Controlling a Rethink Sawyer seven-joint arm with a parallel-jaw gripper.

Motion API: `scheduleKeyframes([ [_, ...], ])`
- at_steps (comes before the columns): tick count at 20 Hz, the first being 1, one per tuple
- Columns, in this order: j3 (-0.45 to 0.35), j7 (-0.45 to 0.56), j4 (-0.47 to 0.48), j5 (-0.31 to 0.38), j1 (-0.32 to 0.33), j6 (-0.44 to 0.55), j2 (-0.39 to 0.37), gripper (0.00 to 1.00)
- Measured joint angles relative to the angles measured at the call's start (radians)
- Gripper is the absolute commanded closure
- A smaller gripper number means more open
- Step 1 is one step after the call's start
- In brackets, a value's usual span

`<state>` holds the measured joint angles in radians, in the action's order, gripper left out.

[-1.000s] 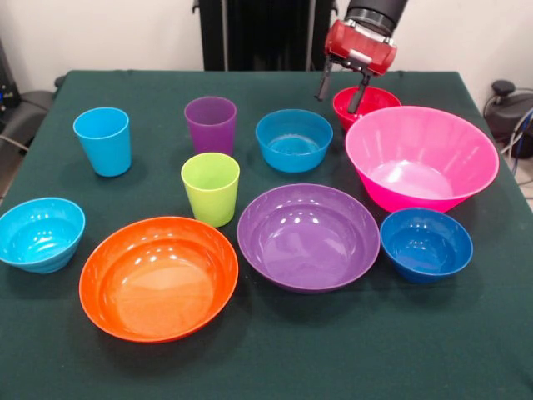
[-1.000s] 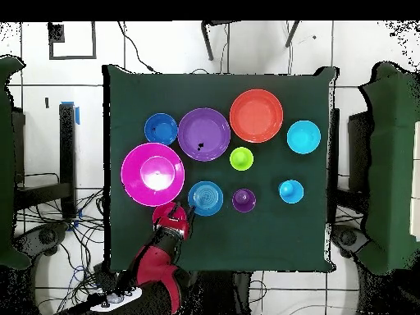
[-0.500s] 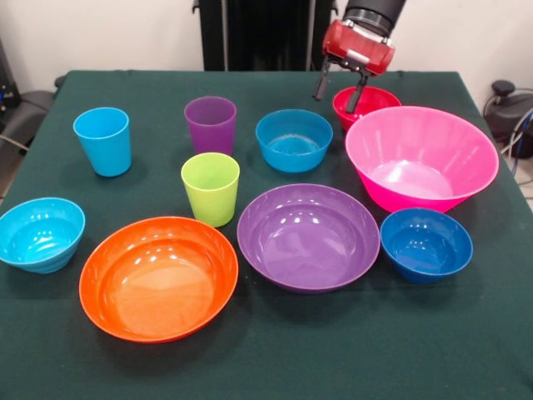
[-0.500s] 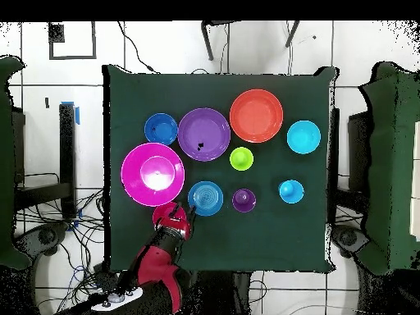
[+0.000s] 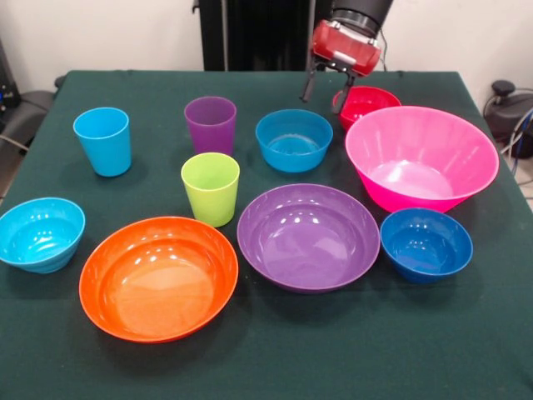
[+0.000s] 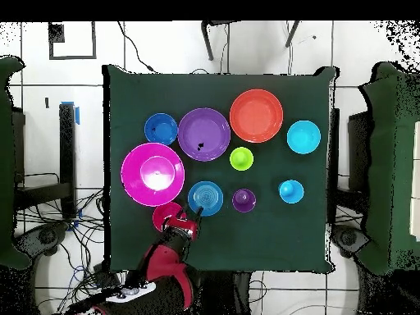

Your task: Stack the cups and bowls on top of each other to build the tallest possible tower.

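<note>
at the table's far edge the gripper (image 5: 323, 93) hangs with its fingers spread and empty, just above the gap between the red bowl (image 5: 369, 102) and the blue bowl (image 5: 293, 139), every piece unstacked.

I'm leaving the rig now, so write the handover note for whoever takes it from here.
Claw: open, empty, hanging above the table's far side between the small glossy red plastic bowl and the small blue plastic bowl.
Cups, all upright and apart: light blue plastic tumbler, purple plastic tumbler, lime green plastic tumbler.
Other bowls: big deep pink plastic bowl, wide shallow purple plastic bowl, wide shallow orange plastic bowl, small dark blue plastic bowl, small cyan plastic bowl.
Done: nothing stacked.
Left: the whole tower.
</note>
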<state>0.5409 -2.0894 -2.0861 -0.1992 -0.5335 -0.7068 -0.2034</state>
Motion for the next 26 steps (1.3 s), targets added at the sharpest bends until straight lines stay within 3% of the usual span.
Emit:
scheduleKeyframes([
  [11,-0.071,0.0,-0.01,0.058,0.12,0.0,-0.045,0.0],
  [19,-0.108,0.0,-0.031,0.096,0.152,0.003,-0.083,0.0],
  [25,-0.126,0.0,-0.075,0.124,0.159,0.069,-0.165,0.0],
  [26,-0.129,0.0,-0.097,0.132,0.158,0.109,-0.209,0.0],
])
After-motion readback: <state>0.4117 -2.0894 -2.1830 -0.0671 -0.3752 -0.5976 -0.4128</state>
